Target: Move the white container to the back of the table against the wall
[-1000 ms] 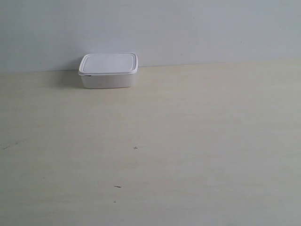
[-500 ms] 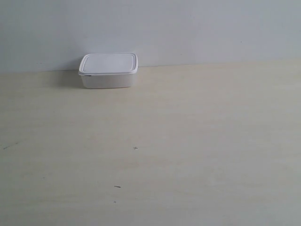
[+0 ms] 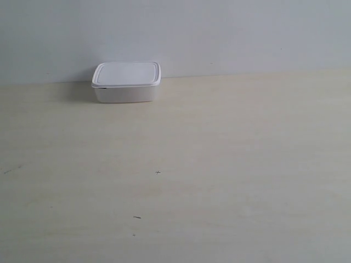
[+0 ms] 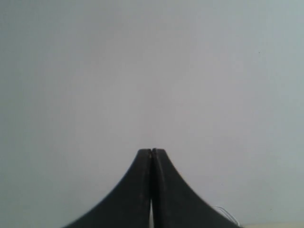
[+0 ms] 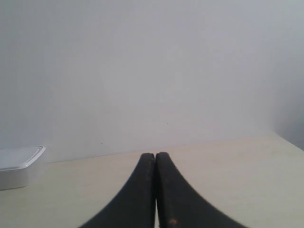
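**A:** Exterior view first: has anything moved in the last second?

**B:** Nothing. The white container (image 3: 126,82) sits where it sat, lid on, at the back of the table (image 3: 219,164), with its rear edge at the foot of the wall (image 3: 219,33) (whether it actually touches, I can't tell). No arm shows in this view. I'd judge the task done, or as good as.

**A:** And the left wrist view?

**B:** It shows the left gripper (image 4: 151,154). Its two dark fingers are pressed together with nothing between them, and it points at bare wall. A sliver of table shows in one corner. The edge of the container's lid shows behind the fingers.

**A:** The right wrist?

**B:** The right gripper (image 5: 155,156) is also closed on nothing. This view does catch the container at its edge, resting on the table near the wall and well apart from the fingers. The left camera misses that. Only the exterior view shows the whole box along the wall line.
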